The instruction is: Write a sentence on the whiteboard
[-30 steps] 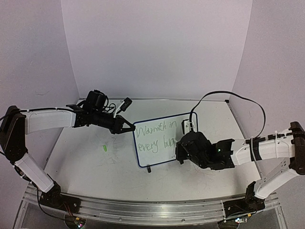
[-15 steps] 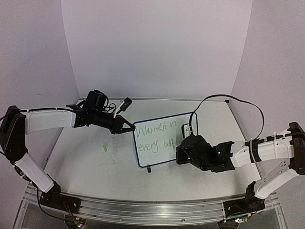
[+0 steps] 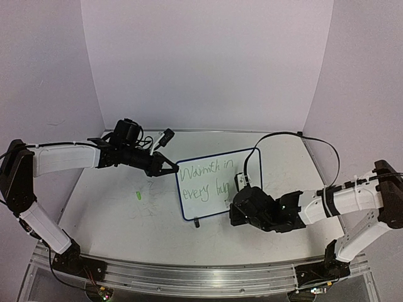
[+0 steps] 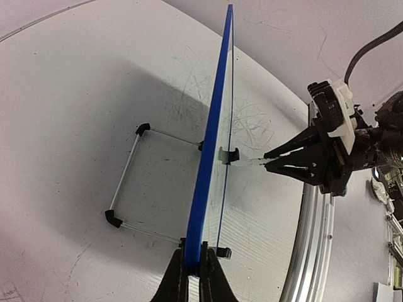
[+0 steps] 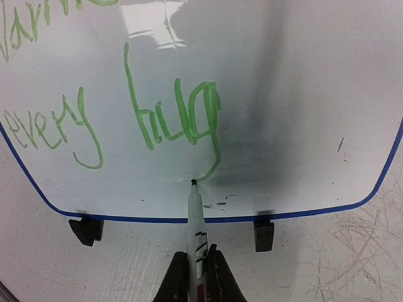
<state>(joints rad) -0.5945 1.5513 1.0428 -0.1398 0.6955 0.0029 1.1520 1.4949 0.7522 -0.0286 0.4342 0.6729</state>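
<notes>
Right pincer (image 5: 195, 267): is clamping a marker (image 5: 196, 217), its tip touching the whiteboard (image 5: 302, 94) at the "g" tail.
Whiteboard: is standing upright on the worktop (image 3: 113, 214), between both arms.
Sentence (image 3: 204, 179): is reading "Warmth in every hug", two green lines.
Left pincer (image 4: 194, 277): is gripping the whiteboard's blue rim.

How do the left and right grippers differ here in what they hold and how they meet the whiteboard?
The left gripper is shut directly on the blue edge of the whiteboard; the right gripper is shut on a marker. The left gripper meets the board edge-on from its side; the right gripper faces the written front, only the marker tip touching it. Both are shut.
</notes>
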